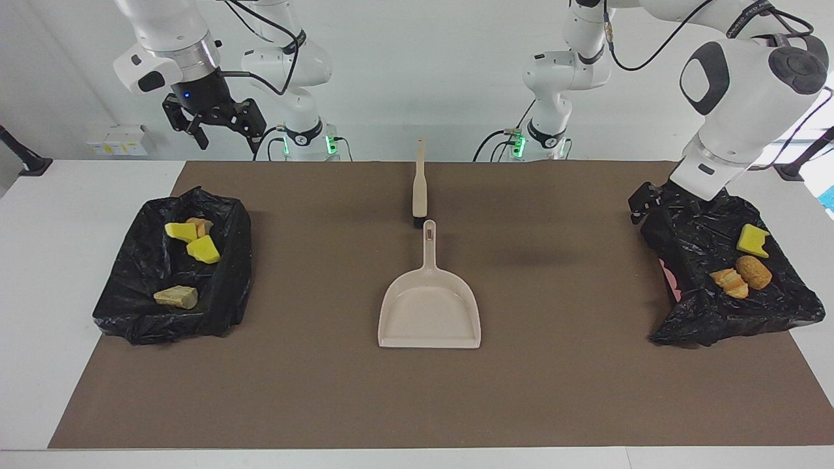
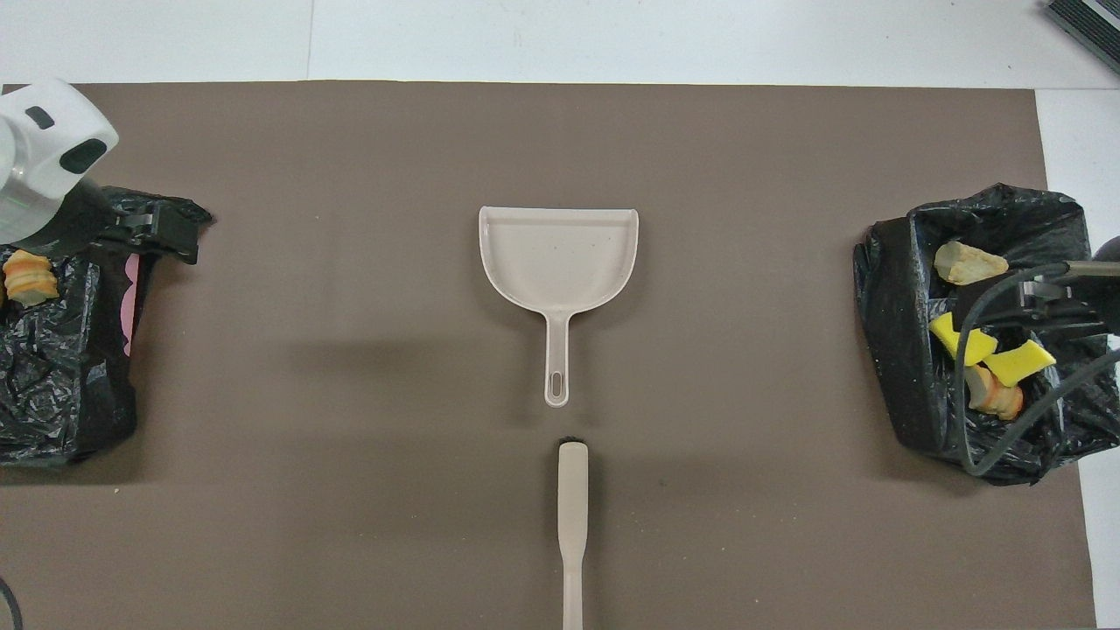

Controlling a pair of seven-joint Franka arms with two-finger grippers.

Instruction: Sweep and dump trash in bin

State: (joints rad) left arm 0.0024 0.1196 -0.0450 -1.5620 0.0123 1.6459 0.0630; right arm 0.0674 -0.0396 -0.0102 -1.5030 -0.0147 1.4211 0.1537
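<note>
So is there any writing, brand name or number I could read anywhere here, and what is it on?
None can be read.
White boxes on the table edge near the right arm: any print is too small to read.
Left arm: faint lettering on its upper link, too blurred to read.
Dustpan, brush and both black bin bags: no markings visible.

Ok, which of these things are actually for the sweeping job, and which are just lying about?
For the job: trash, already in the bins; dustpan; brush.
Just lying about: mat; white boxes at the right arm's end of the table.
</note>
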